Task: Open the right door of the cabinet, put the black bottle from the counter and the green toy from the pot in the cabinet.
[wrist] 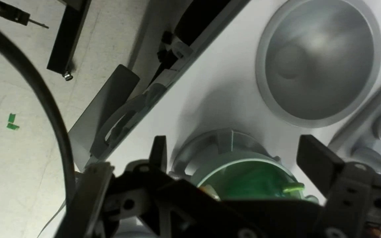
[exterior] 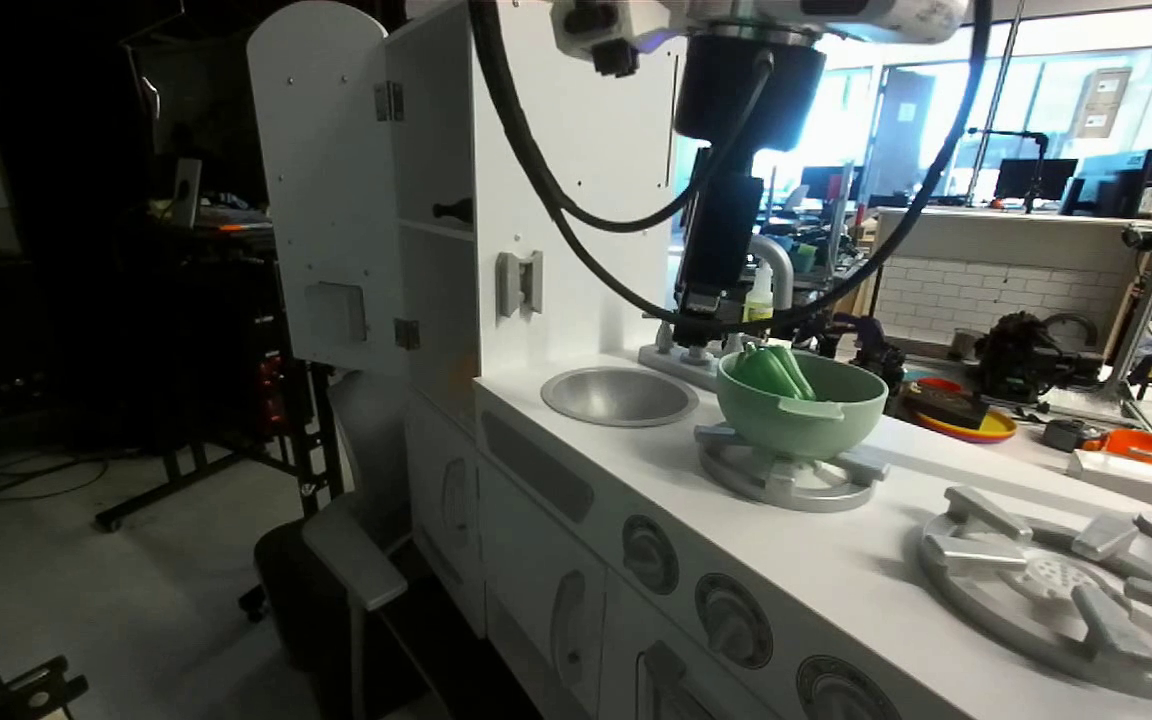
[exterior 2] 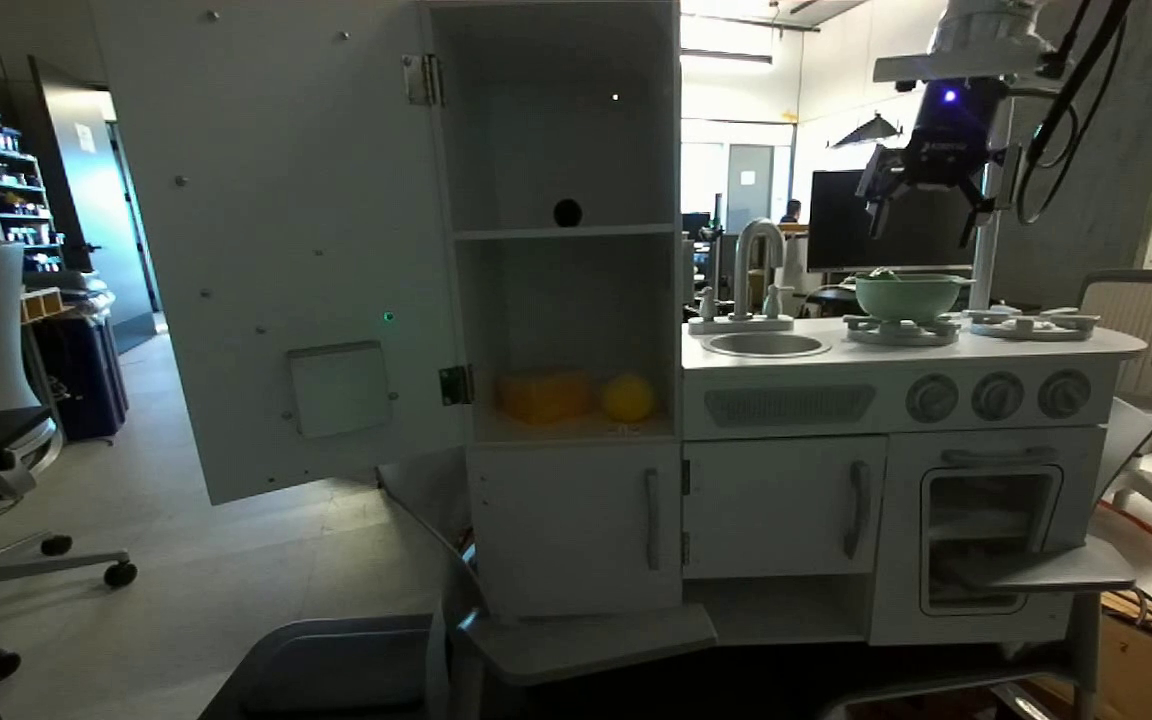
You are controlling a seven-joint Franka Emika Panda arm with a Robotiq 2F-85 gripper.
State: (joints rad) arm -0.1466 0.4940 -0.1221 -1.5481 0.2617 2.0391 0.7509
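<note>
Space shows between your gripper (exterior 2: 921,238) and the pot (exterior 2: 904,298) below it, which sits back from the front edge of the counter (exterior: 656,460), between the sink (exterior: 620,396) and the end burner (exterior: 1046,575), with the green toy (exterior: 774,372) inside. The right door (exterior 2: 276,200) is swung wide, and the black bottle (exterior 2: 567,212) lies on the upper shelf (exterior 2: 511,235) of the cabinet (exterior: 586,120). Your gripper's fingers (wrist: 319,162) are spread wide with only air between them, and your arm (exterior 2: 984,25) reaches down from above.

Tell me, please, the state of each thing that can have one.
Tall cabinet door, open
Low cabinet door, closed
Door below the sink, closed
Oven door, closed
Bottle, lying on the shelf
Pot, uncovered, on the burner
Green toy, inside the pot
Hand, open, holding nothing
Knobs, setting unclear
</note>
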